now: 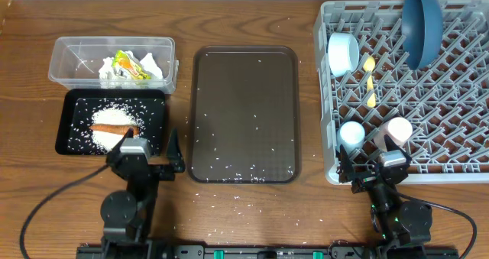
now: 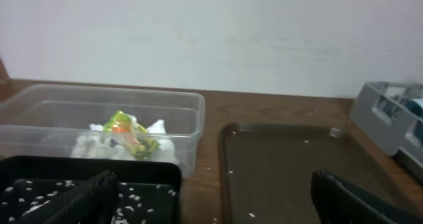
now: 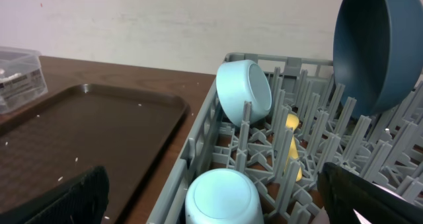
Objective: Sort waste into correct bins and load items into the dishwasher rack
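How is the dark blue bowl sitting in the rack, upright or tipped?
Tipped: dark blue bowl stands on edge among the rack pegs.

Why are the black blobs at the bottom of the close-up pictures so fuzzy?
Left wrist view: the left tool's fingers seem too near the lens, so they blur, while the tub looks sharper. Right wrist view: right tool's fingers blur likewise; the dark bowl is crisp.

Grained wooden bench (image 1: 252, 14); clear plastic tub (image 1: 69, 60); matt brown tray (image 1: 244, 98); grey plastic rack (image 1: 443, 129); smooth blue bowl (image 1: 422, 22).
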Controlling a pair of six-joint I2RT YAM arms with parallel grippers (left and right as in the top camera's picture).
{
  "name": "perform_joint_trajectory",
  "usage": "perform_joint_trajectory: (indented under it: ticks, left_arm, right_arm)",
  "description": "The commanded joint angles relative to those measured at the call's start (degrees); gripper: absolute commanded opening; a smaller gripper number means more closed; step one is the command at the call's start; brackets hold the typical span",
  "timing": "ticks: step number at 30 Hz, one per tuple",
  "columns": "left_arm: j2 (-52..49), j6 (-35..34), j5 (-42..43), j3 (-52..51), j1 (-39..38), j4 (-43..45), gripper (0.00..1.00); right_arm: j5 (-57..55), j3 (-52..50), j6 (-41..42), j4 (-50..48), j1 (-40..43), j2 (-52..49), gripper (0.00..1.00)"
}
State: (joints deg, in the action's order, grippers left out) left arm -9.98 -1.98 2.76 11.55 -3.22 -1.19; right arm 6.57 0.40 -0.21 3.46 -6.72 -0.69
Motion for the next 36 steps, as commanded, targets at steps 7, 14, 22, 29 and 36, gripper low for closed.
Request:
perform_joint_trajectory:
  ticks: [7,14,22,29,36]
  left_arm:
    - [9.1,2.6,-2.0,-7.3,1.2,0.4,0.94]
    - [9.9,2.6,-2.5,-9.6,1.3,-0.2,0.94]
    - [9.9,1.8,-2.4,-11.3,1.3,-2.8,0.94]
    - [9.7,1.8,-2.4,-11.3,1.3,-2.8,0.94]
    - [9.7,1.8,-2.4,-11.3,1.3,-2.8,0.94]
  right_arm:
    - [-0.3,-0.1,0.4,0.2,-0.8,0.4,0.99]
    - [-0.3,-0.1,0.4,0.2,-0.8,0.4,0.99]
    - [-0.3,-0.1,0.4,0.2,-0.8,0.4,0.99]
    - [-0.3,-0.1,0.4,0.2,-0.8,0.4,0.99]
    - [-0.3,-0.1,0.4,0.2,-0.8,0.4,0.99]
